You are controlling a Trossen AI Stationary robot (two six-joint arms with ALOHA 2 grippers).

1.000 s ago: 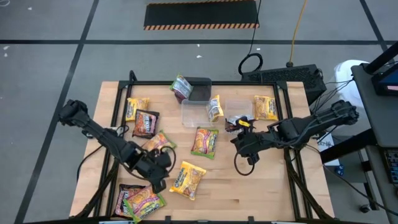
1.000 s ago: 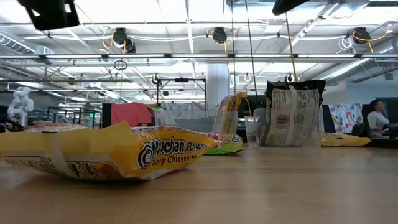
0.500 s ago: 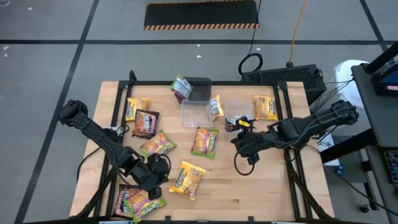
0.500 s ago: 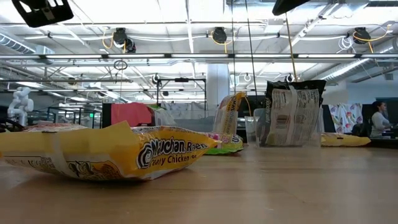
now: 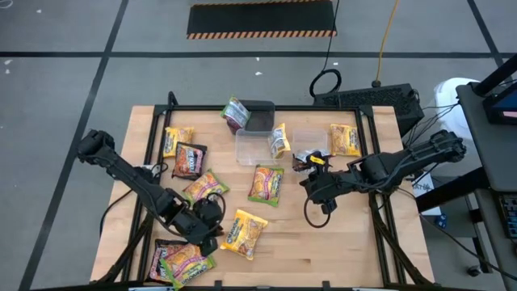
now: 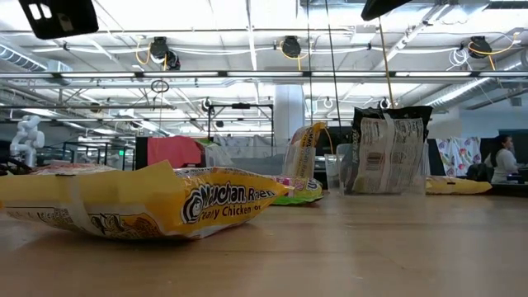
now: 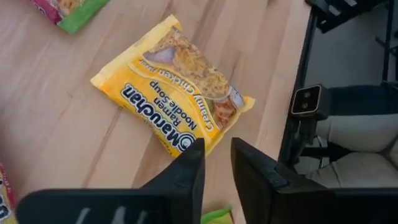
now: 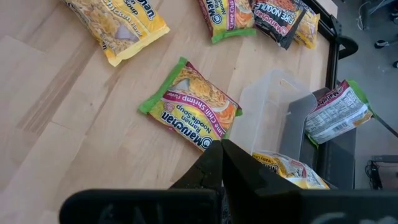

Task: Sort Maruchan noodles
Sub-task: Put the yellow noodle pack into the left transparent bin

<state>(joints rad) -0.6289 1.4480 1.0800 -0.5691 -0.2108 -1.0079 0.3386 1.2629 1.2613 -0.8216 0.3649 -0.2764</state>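
**A:** Since a second ago, my left claw (image 5: 212,234) has shifted only slightly; it sits low over the table (image 5: 323,250), just left of that packet. Nothing else has shifted.

**B:** Fingers?

**A:** A narrow gap shows between my left fingers (image 7: 186,174) in the wrist view, nothing in it. The yellow packet (image 7: 174,115) lies flat just ahead of the tips, apart from them. My right claw (image 5: 311,184) hangs mid-table on the right, fingers pressed together, empty.

**B:** Where are the noodles?

**A:** Scattered. A green-edged packet (image 5: 266,183) lies flat at centre; another green-edged one (image 5: 203,187) sits left of it, beside a dark packet (image 5: 189,160) and a yellow one (image 5: 176,140). Two packets overlap at the near-left corner (image 5: 179,260). One stands tilted in a clear tub (image 5: 252,147), another yellow one (image 5: 345,139) lies far right. One packet leans on the dark grey box (image 5: 260,115) at the far edge.

**B:** Low view?

**A:** The yellow packet (image 6: 140,202) fills the foreground; a person (image 6: 503,161) sits far off in the room.
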